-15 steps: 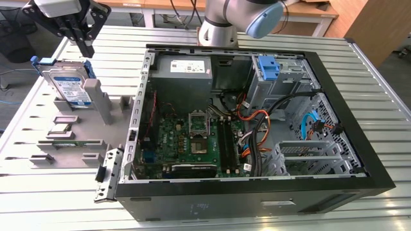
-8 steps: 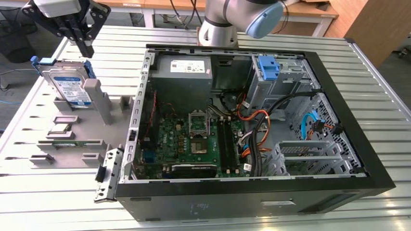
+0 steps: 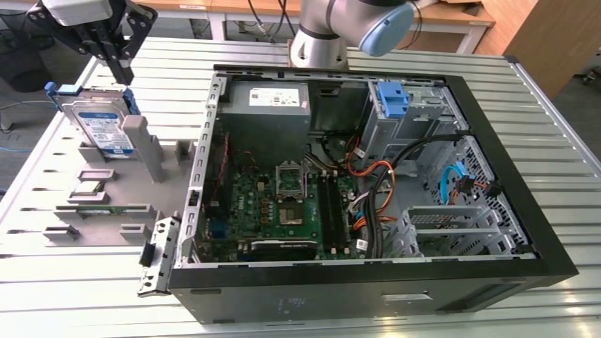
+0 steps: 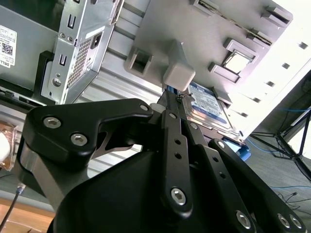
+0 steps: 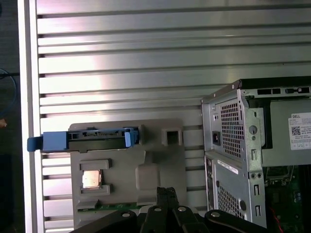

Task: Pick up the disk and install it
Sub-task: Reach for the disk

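On the exterior view's left side of the metal table (image 3: 554, 313), beside the big open computer case (image 3: 376, 285), sits a grey holder (image 3: 112, 220). The disk (image 3: 98, 125) stands up tall in the holder's far end. Its long side goes up and down. My claw (image 3: 122, 72) hangs just above the disk's top edge, not touching it, on the side closer to the case. So the disk lies down below me. My claw looks pinched shut and it holds nothing. The exterior view shows the disk's flat label face. The first wrist view looks down and shows the disk as a thin strip in a blue frame. The second wrist view shows the label just past my claw's tips.
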Controlling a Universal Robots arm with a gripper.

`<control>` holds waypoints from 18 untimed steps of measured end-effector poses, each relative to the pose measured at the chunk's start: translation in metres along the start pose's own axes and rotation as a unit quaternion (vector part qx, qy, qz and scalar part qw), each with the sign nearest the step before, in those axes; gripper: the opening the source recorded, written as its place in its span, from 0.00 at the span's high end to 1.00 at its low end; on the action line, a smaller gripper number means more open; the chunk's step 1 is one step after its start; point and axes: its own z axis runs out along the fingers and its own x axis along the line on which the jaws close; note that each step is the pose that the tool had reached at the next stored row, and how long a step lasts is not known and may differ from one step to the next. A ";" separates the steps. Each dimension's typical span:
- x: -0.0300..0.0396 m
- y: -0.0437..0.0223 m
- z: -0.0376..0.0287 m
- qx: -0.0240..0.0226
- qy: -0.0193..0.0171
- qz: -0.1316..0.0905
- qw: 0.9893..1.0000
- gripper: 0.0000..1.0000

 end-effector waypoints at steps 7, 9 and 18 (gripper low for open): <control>0.0087 -0.0007 0.0009 0.000 0.000 0.000 1.000 0.89; 0.0111 -0.0009 0.0013 0.000 0.000 0.000 1.000 0.89; 0.0205 -0.0017 0.0039 0.000 0.000 0.000 1.000 0.89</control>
